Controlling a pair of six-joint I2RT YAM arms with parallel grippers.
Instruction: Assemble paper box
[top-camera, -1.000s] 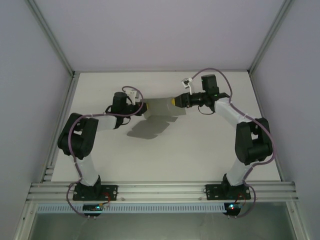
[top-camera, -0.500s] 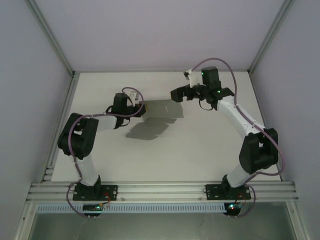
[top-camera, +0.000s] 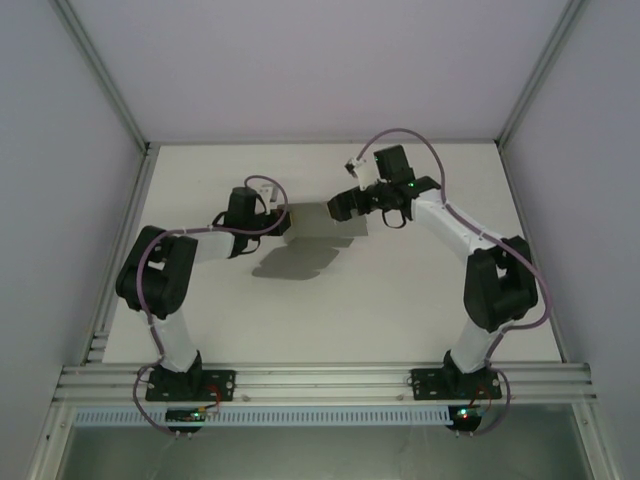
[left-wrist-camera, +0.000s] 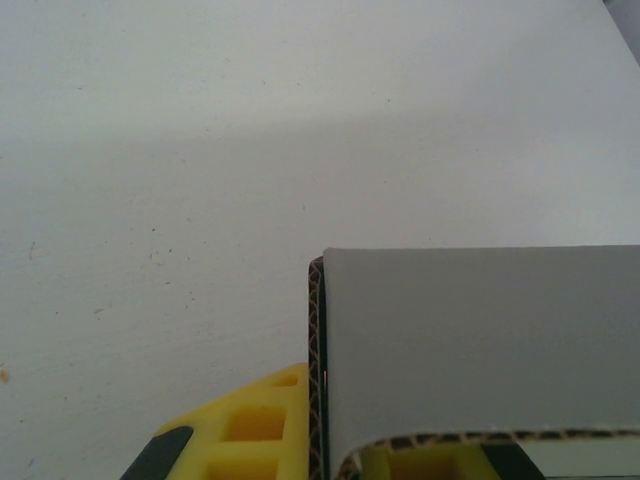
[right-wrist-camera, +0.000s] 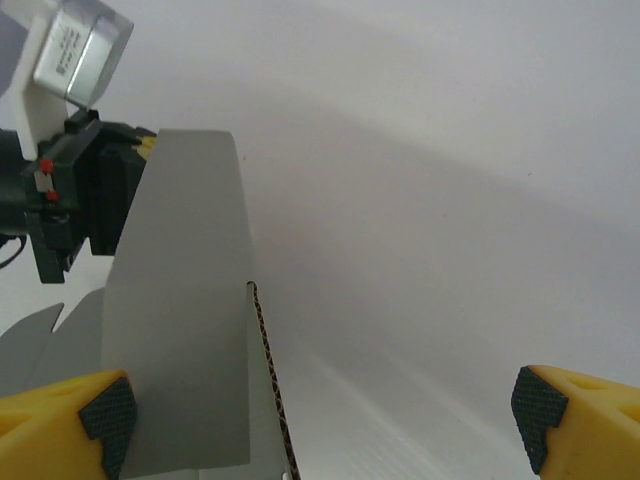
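The box (top-camera: 322, 221), a partly folded sheet of grey cardboard, is held above the table (top-camera: 420, 300), with its shadow cast below. It is clamped by one edge in the left gripper (top-camera: 287, 222), whose yellow fingers (left-wrist-camera: 250, 428) are shut on the corrugated wall, so that the sheet juts out ahead of them. At the opposite end the right gripper (top-camera: 342, 205) is spread wide and nothing is gripped by it. An upright panel stands just inside one of its pads (right-wrist-camera: 105, 415), while the other pad is well apart from it. Whether the near pad is touching the panel cannot be told. The box is judged to be at risk because it is carried by a single thin edge. If the right jaws are closed off-line or pushed sideways, the panel could be creased or the sheet twisted. It could then be pulled out of the left grip and dropped onto the table.
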